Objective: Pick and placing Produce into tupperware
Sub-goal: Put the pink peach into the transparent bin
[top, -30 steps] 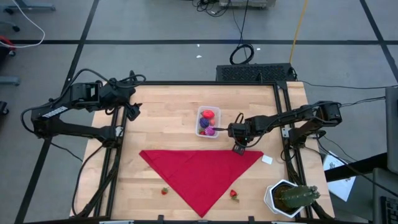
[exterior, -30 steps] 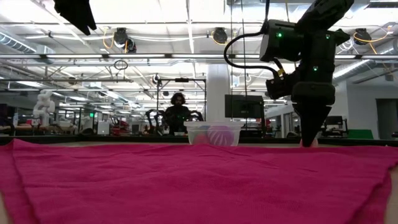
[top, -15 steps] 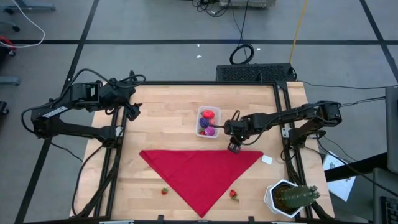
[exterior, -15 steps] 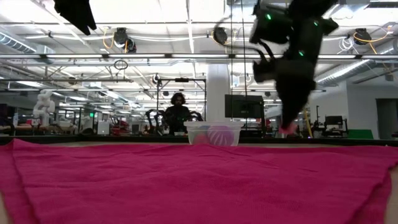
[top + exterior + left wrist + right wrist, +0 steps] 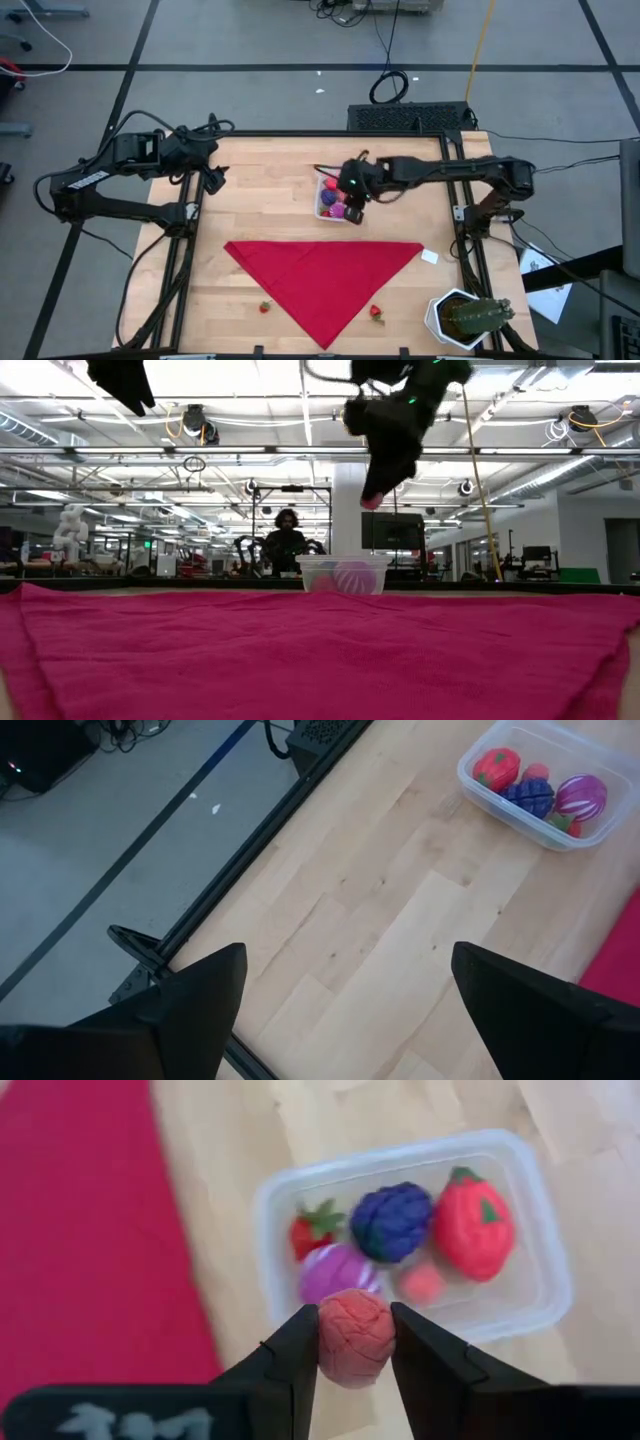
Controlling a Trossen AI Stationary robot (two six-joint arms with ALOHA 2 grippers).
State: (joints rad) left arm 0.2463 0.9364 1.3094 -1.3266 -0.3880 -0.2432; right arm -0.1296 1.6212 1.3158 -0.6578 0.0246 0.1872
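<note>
A small pinkish, wrinkled round toy fruit [image 5: 356, 1334] sits clenched in my right pincer [image 5: 353, 1342], held in the air over the near rim of the clear rectangular plastic tub [image 5: 535, 1295]. A second ago I was low beside the red cloth [image 5: 325, 282]; now I am raised above the tub. My left pincer [image 5: 340, 990] waits released over the light wooden desk [image 5: 260, 185] at its far left corner.

We see the pale wood surface [image 5: 270, 180] carrying the clear tupperware [image 5: 327, 186] beneath the right hand [image 5: 352, 207], a red cloth [image 5: 325, 275] nearer, two strawberries [image 5: 264, 307] and a potted cactus [image 5: 465, 317].
</note>
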